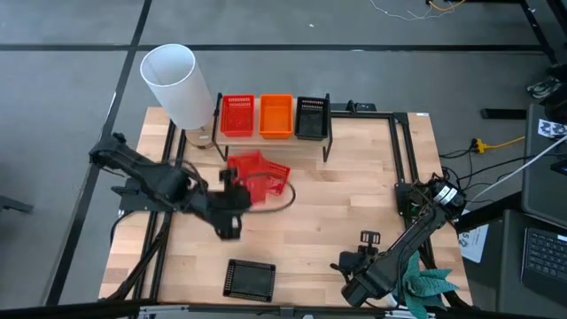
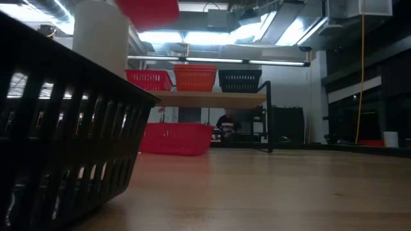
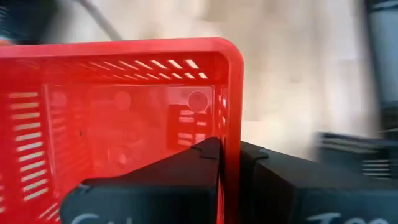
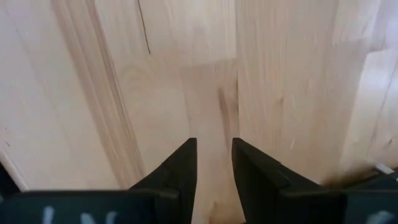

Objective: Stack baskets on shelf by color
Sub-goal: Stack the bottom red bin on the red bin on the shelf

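A black basket (image 1: 250, 278) lies by the desk's near edge; the right gripper (image 1: 367, 237), fingers parted and holding nothing, waits near the near right corner. Mid-desk, the left gripper (image 1: 236, 177) pinches a red basket's (image 1: 257, 174) wall. Farther back, the shelf (image 1: 266, 140) carries red, orange and black baskets
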